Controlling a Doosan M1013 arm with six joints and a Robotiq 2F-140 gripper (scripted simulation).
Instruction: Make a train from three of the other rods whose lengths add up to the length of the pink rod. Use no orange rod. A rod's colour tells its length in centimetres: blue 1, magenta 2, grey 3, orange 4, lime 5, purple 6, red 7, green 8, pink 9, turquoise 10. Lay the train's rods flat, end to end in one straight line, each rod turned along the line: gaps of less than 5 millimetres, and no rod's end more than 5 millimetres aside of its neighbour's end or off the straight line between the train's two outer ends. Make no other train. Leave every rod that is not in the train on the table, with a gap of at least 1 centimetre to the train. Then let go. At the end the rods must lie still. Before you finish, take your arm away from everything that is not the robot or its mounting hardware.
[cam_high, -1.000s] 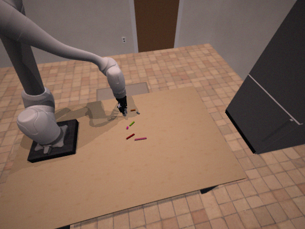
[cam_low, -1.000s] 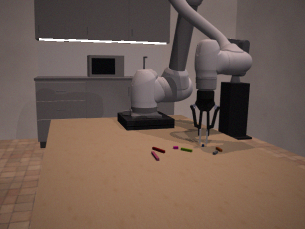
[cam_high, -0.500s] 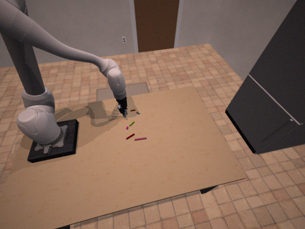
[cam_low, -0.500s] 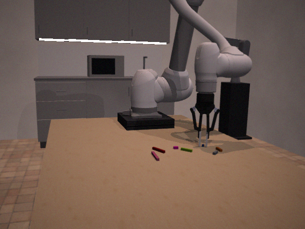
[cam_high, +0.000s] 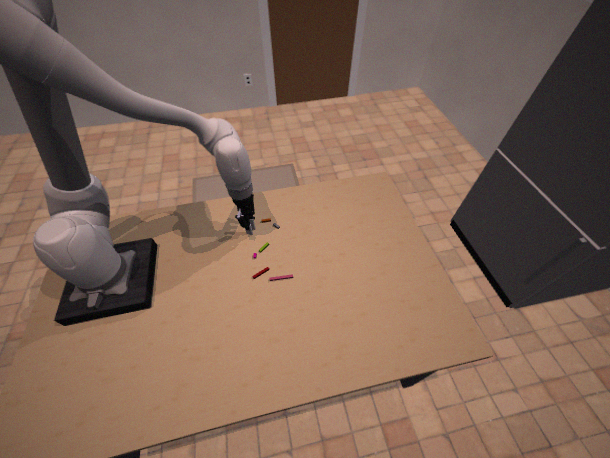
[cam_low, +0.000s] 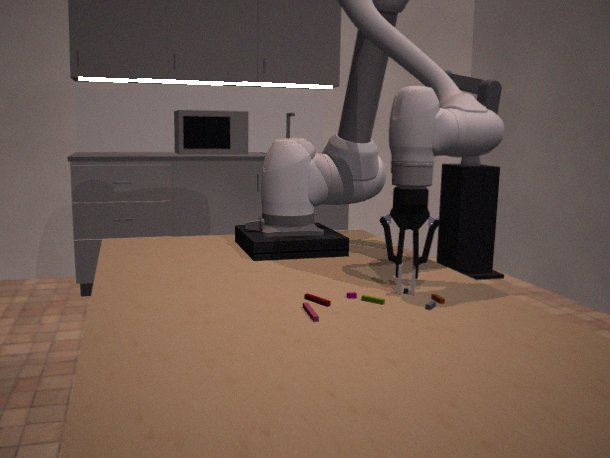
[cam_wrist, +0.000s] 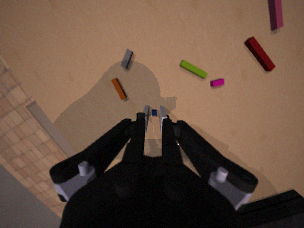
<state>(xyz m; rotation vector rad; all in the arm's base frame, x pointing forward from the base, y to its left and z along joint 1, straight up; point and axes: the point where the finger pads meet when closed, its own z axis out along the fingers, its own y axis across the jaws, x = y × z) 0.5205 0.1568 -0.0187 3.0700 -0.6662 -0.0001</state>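
Note:
My gripper (cam_low: 406, 291) is down at the table, its fingers a little apart on either side of the small blue rod (cam_wrist: 154, 113). Small gaps show between rod and fingers, and the rod lies on the table (cam_low: 406, 286). The pink rod (cam_high: 281, 277) lies flat nearest the front, with the red rod (cam_high: 260, 272) beside it. The magenta rod (cam_wrist: 217, 82) and the lime rod (cam_wrist: 193, 69) lie between them and the gripper (cam_wrist: 154, 117). The grey rod (cam_wrist: 127, 58) and the orange rod (cam_wrist: 119, 88) lie just to the right of the gripper (cam_high: 248, 230).
The robot's black base (cam_high: 107, 285) stands on the table's left side. A dark cabinet (cam_high: 545, 165) stands off the table to the right. A black pedestal (cam_low: 469, 220) stands behind the table's far corner.

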